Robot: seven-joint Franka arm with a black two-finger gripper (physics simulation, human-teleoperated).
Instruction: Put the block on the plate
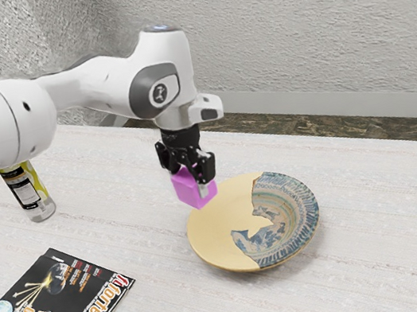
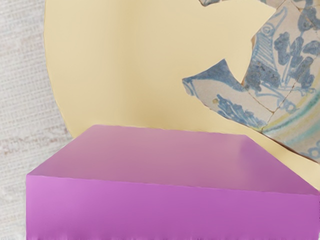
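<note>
Hanging aloft near the rim of the plate [image 1: 221, 238], the block [image 1: 195, 191] sits pinched in the gripper [image 1: 195, 185], which points down over the worktop [image 1: 164, 293], presumably for lowering it once farther over the dish.

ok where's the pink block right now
In the exterior view, the pink block is held in the gripper above the table, near the upper-left rim of the plate.
</note>
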